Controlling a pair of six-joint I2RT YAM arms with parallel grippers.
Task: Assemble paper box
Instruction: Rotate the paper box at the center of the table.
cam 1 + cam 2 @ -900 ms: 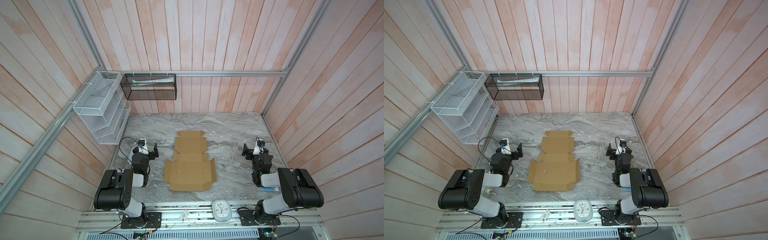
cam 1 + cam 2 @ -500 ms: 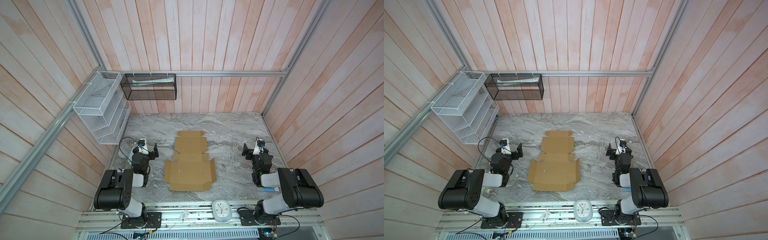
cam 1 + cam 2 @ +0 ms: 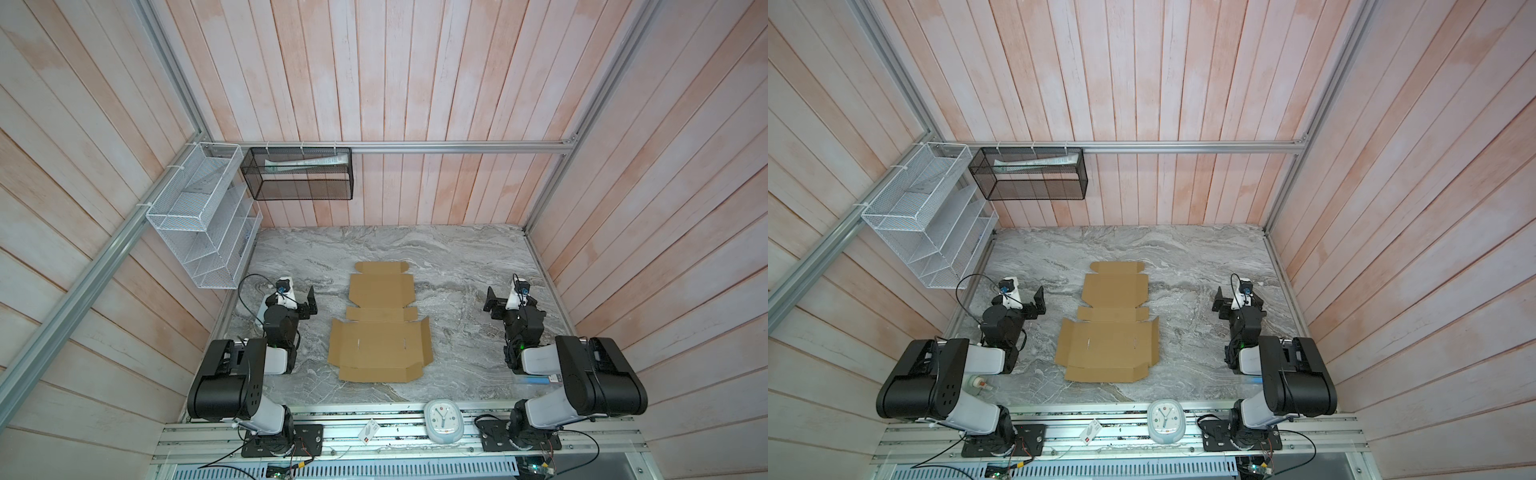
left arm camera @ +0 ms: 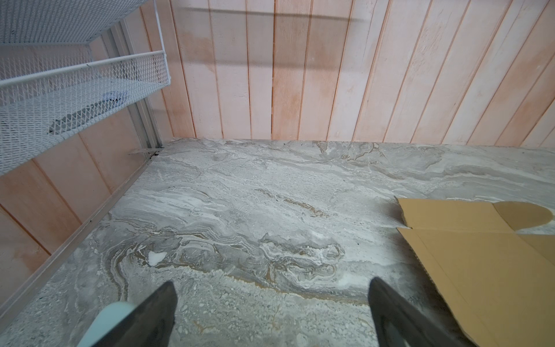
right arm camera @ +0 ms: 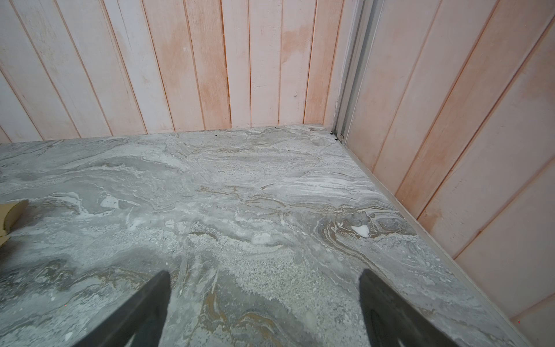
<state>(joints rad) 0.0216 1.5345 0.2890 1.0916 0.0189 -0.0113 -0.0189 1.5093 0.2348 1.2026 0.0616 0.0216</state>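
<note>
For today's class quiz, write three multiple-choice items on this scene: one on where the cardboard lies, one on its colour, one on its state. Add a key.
1. Where does the paper box lie?
A. hanging on the back wall
B. in the middle of the table
C. at a far corner of the table

2. What colour is the paper box?
A. brown
B. white
C. blue

3. What state is it in?
A. folded into a closed box
B. lifted off the table in the jaws
C. spread out as an unfolded sheet

Key:
1 B: both top views show it on the table, about midway between the side walls.
2 A: it is plain brown cardboard in every view that shows it.
3 C: its panels and flaps lie spread out, and nothing grips it.
</note>
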